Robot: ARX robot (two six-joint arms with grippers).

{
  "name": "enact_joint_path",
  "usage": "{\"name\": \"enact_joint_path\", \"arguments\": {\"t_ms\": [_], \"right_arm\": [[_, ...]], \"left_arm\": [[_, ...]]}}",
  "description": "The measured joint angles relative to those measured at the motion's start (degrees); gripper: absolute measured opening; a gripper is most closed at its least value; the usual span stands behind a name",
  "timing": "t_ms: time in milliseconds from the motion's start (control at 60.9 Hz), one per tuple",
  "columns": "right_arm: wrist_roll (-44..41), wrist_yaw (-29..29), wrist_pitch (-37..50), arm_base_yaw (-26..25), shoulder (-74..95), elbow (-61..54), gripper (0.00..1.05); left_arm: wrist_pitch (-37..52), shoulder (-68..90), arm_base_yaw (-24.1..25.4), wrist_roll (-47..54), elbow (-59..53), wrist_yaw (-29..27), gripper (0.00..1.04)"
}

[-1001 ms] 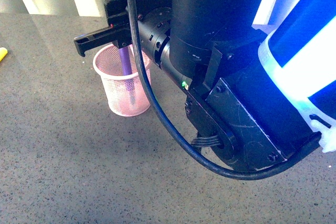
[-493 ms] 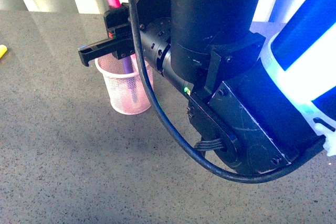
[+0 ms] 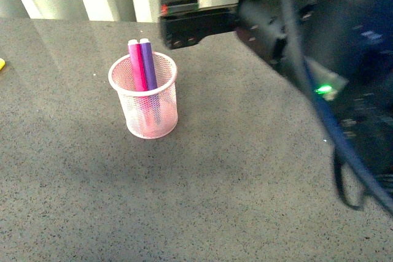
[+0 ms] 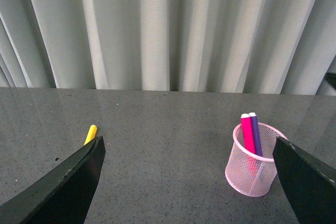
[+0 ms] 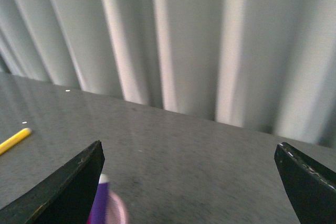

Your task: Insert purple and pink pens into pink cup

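Upright on the grey tabletop point(image 3: 202, 200): pink cup point(image 3: 147, 112), holding pink pen point(image 3: 136, 65) and purple pen point(image 3: 148, 64) side by side, touching, caps above the rim. Right gripper point(image 5: 189, 182): fingers wide apart, empty, raised above and behind the cup toward the right; purple pen and cup rim just show beside one finger in its wrist view. Left gripper point(image 4: 191, 182): fingers apart, empty, well short of the cup. Yellow pen point(image 4: 91, 134): lying flat, well apart from the cup
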Motion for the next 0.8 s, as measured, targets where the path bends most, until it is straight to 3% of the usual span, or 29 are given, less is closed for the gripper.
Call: {"name": "enact_joint_path", "arguments": {"t_ms": [131, 230, 378, 410, 476, 542, 804], "right_arm": [[3.3, 9.5, -15.7, -6.4, -13.8, -8.3, 0.98], [4.9, 12.9, -31.2, -12.2, -26.6, -14.5, 0.98], [5.3, 12.4, -33.4, -12.9, -30.2, -15.4, 0.98], [4.2, 11.5, -30.1, -13.0, -29.2, -16.2, 0.95], [0.4, 9.1, -15.4, -13.9, -27.3, -20.6, 0.83], [-1.8, 7.8, -7.6, -14.8, -28.2, -24.0, 0.72], [-4.2, 3.2, -10.2, -20.5, -42.2, -32.8, 0.2]], "left_arm": [[0.0, 0.0, 0.0, 0.0, 0.0, 0.0, 0.98], [0.0, 0.0, 0.0, 0.0, 0.0, -0.1, 0.98], [0.0, 0.0, 0.0, 0.0, 0.0, 0.1, 0.98], [0.0, 0.0, 0.0, 0.0, 0.0, 0.1, 0.98], [0.0, 0.0, 0.0, 0.0, 0.0, 0.0, 0.98], [0.0, 0.0, 0.0, 0.0, 0.0, -0.2, 0.98], [0.0, 0.0, 0.0, 0.0, 0.0, 0.0, 0.98]]}}
